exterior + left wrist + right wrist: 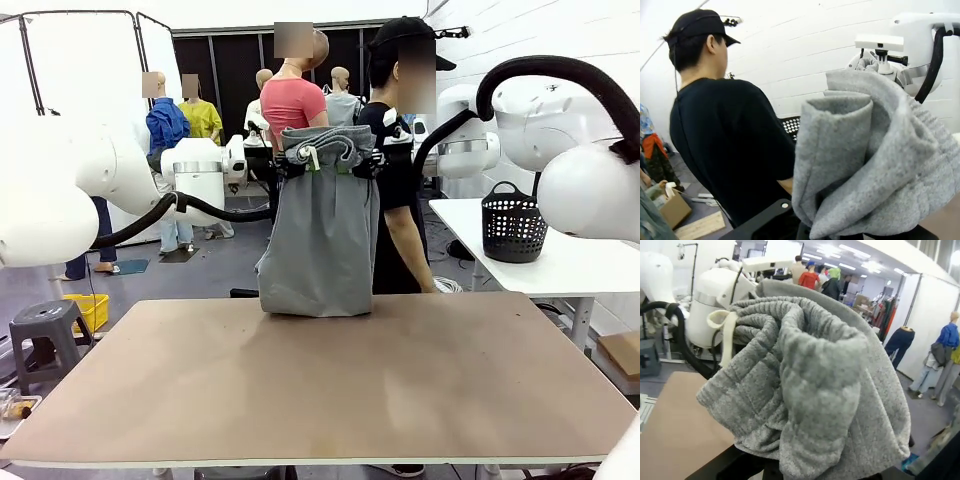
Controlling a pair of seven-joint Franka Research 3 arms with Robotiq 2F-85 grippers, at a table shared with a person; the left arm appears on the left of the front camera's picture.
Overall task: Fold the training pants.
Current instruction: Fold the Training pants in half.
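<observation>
Presently mid-fold | training pants (322, 235) hang, hem touching desk's (320, 400) far edge | left gripper (291, 165) and right gripper (362, 163) both clamp waistband | laying flat, folding remain

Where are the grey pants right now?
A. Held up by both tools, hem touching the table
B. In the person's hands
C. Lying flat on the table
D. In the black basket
A: the pants hang from the left tool and right tool, hem on the table.

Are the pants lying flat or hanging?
Hanging: both grippers hold the pants up by the waistband, and the hem brushes the table.
</observation>
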